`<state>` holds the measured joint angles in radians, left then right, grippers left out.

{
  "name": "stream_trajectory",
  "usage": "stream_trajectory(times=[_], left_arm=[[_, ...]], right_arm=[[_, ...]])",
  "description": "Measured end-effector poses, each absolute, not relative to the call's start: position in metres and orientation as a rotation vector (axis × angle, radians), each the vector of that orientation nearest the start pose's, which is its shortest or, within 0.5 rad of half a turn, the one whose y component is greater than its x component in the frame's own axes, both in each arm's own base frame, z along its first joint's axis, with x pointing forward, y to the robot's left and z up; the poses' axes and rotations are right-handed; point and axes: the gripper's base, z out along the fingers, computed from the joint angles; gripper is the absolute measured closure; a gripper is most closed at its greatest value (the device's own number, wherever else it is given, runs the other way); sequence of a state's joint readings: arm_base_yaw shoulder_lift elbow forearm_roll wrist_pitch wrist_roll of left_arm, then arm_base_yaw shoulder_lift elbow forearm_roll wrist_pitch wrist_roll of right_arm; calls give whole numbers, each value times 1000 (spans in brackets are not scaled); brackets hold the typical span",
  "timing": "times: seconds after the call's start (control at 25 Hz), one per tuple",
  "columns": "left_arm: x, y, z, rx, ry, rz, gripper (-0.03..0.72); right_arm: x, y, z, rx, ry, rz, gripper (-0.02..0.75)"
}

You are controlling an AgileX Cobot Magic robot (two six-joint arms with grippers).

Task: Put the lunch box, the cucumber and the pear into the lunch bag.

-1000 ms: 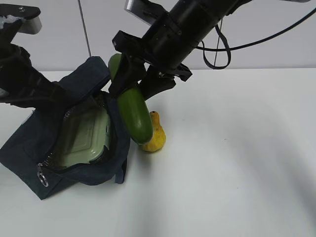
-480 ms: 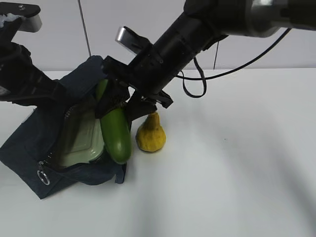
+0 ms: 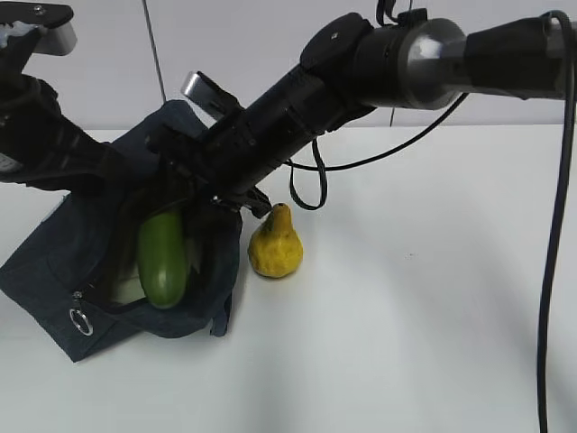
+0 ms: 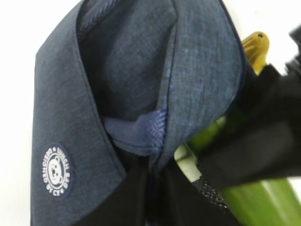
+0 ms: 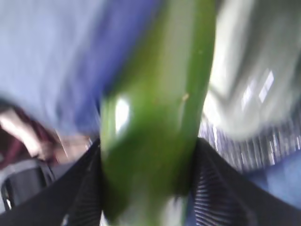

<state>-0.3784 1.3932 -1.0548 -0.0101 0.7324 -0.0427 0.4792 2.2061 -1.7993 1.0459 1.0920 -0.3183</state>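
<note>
My right claw (image 5: 148,188) is clamped on the cucumber (image 3: 163,260), a finger each side, w/ its free end inside the open lunch bag (image 3: 54,271), lying over the lunch box (image 3: 129,289), which barely shows. My left claw (image 4: 155,188) is pressed together on a fold of the bag's fabric, holding the flap up. Pear (image 3: 275,245) stands upright on the white surface (image 3: 406,316) just beside the bag's right side

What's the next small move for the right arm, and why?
Probably lower a little further and open the right pincer. It grips the cucumber, whose lower end already sits inside the lunch bag mouth over the lunch box, while the left pincer pinches the bag's fabric. The pear waits on the table.
</note>
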Motion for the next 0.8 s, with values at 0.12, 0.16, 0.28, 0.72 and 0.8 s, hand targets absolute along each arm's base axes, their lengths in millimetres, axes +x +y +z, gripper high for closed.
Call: stream_trajectory(times=[0.12,0.16,0.28,0.72,0.8], left_arm=[[266,-107,291,420,2528,-175,687],[266,-107,291,418,2527,-180,687],[266,-108,291,410,2526,-192,687],[267,-108,291,407,2524,-196,687],[267,-108,291,407,2524,-196,687]], right_arm=[[391,280,219,-422,2631,1419,364],[394,281,219,-409,2613,1404,364],[397,281,219,-395,2586,1382,364],[398,281,219,-450,2550,1356,313],[398,281,218,-454,2550,1353,292]])
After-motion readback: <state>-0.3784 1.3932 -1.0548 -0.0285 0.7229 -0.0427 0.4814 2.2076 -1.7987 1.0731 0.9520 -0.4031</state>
